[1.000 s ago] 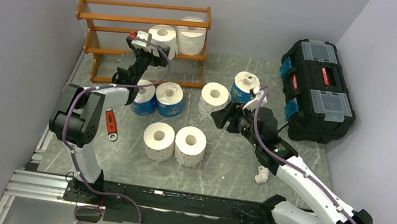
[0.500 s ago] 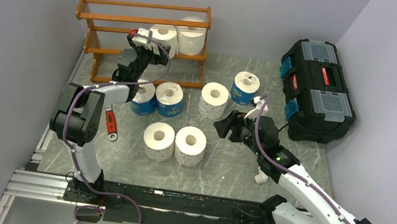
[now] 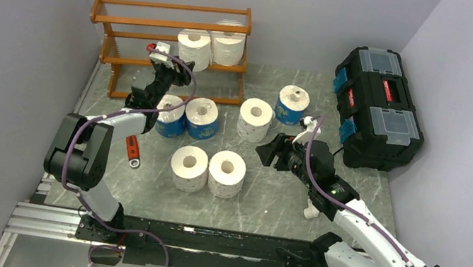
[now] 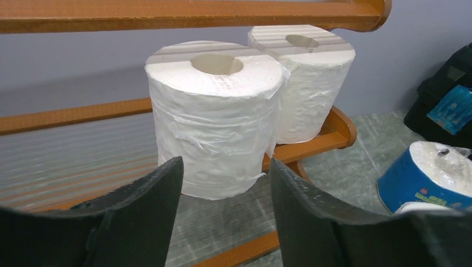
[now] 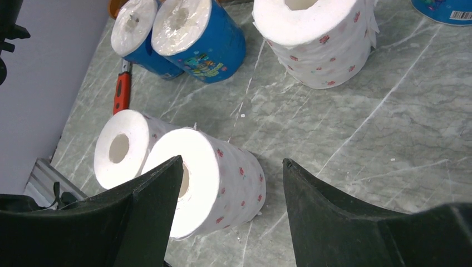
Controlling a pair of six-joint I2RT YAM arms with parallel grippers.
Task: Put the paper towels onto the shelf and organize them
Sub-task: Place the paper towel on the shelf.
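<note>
My left arm reaches from the near edge up the left side of the worktop (image 3: 354,188). Its elbow is bent high and the wrist is lifted in front of the shelf (image 3: 165,24), which stands in the far left corner. The left tool (image 4: 225,162) points roughly level into the middle tier. Its jaws are apart with nothing between them, just short of the nearer roll.

Two white rolls (image 4: 214,119) stand on that tier at its right end, touching side by side. Both are on end, with long axes vertical and cores facing up.

My right arm stretches from the near right corner diagonally toward the middle of the worktop, forearm low and wrist tipped downward. The right tool (image 5: 232,161) hangs above the surface with its jaws spread and empty.

The white pair (image 3: 208,170) is toward the near edge. It sits below and ahead of the right tool, and from above both rolls read as standing on end. The flowered roll (image 3: 254,118) stands upright at the centre, and a blue roll (image 3: 292,104) stands beyond it toward the far edge. Two more blue rolls (image 3: 186,117) stand together just in front of the shelf.

A black toolbox (image 3: 378,106) sits along the right edge.
</note>
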